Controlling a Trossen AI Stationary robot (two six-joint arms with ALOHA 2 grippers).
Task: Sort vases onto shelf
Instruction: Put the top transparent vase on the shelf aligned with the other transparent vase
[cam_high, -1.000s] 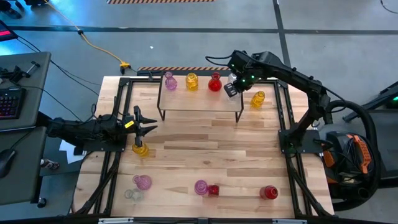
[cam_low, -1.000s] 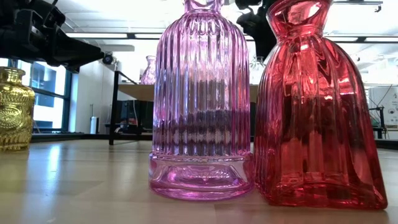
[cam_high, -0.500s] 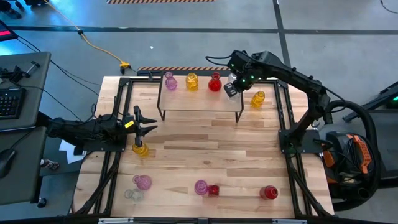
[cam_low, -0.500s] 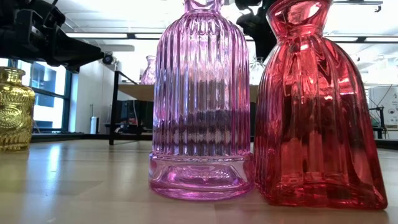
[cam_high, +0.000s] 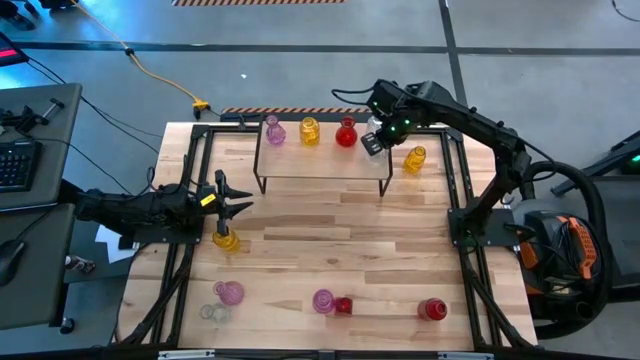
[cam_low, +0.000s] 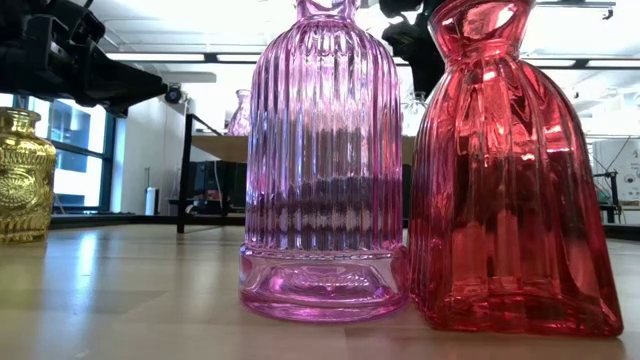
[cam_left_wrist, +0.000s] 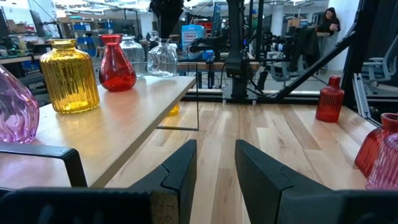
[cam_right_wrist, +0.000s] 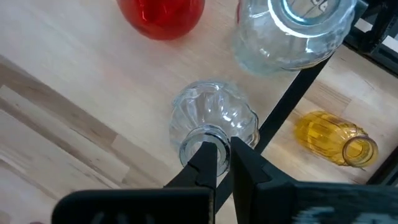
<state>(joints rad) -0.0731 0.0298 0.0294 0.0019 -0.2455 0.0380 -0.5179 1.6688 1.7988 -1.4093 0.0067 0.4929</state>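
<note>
The shelf (cam_high: 325, 160) stands at the table's far middle. On it stand a pink vase (cam_high: 274, 132), a yellow vase (cam_high: 309, 131), a red vase (cam_high: 346, 133) and two clear vases at its right end. My right gripper (cam_right_wrist: 225, 163) hangs over that right end, shut on the smaller clear vase (cam_right_wrist: 214, 115); the larger clear vase (cam_right_wrist: 289, 31) stands just beyond it. My left gripper (cam_left_wrist: 216, 163) waits open at the table's left side, just far of a yellow vase (cam_high: 227, 240), pointing right across the table. My right gripper holds the smaller clear vase by the rim of its mouth (cam_right_wrist: 186, 146), coming from above and pointing down. One finger (cam_right_wrist: 207, 160) seems to reach into the mouth and the other (cam_right_wrist: 244, 163) stays outside the neck. The vase is upright, its base on the shelf board near the right end.
A yellow vase (cam_high: 415, 158) stands on the table right of the shelf. Along the near edge stand a pink vase (cam_high: 230, 293), a clear vase (cam_high: 210, 312), a pink (cam_high: 322, 300) and red (cam_high: 343, 305) pair, and a red vase (cam_high: 432, 309). Bare wood lies mid-table.
</note>
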